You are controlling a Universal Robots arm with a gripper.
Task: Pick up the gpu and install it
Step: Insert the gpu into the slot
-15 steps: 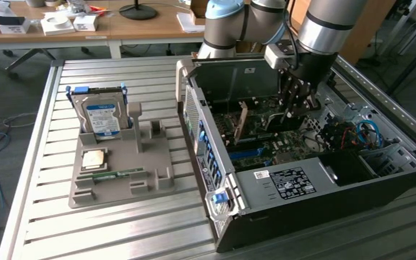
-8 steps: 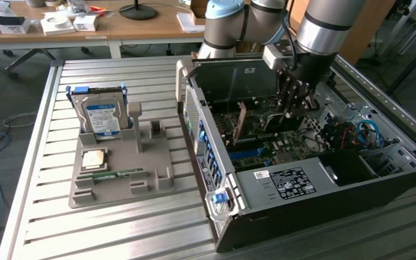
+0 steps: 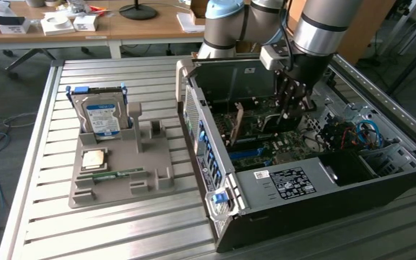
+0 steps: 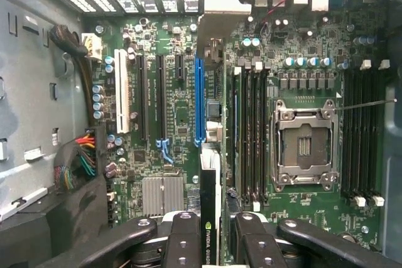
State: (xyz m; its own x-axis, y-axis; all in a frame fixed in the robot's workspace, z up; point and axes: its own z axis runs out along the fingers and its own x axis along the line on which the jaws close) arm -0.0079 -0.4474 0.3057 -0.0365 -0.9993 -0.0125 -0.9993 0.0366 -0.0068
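Around: open computer case (image 3: 280,184); inside it a cable bundle (image 4: 78,161), memory slots (image 4: 251,130) and a CPU socket (image 4: 304,145); exterior view, nine o'clock of the case – grey fixture (image 3: 121,162) holding a hard drive (image 3: 103,116) | Gripper (image 3: 292,105): inside the case, fingers clamped on the gpu (image 4: 210,180) | gpu: edge-on between the fingers – just beside the blue slot (image 4: 199,98)

The tool (image 4: 211,238) grips the gpu (image 4: 210,186) edge-on, over the green motherboard (image 4: 169,123), just beside its blue slot (image 4: 199,98)
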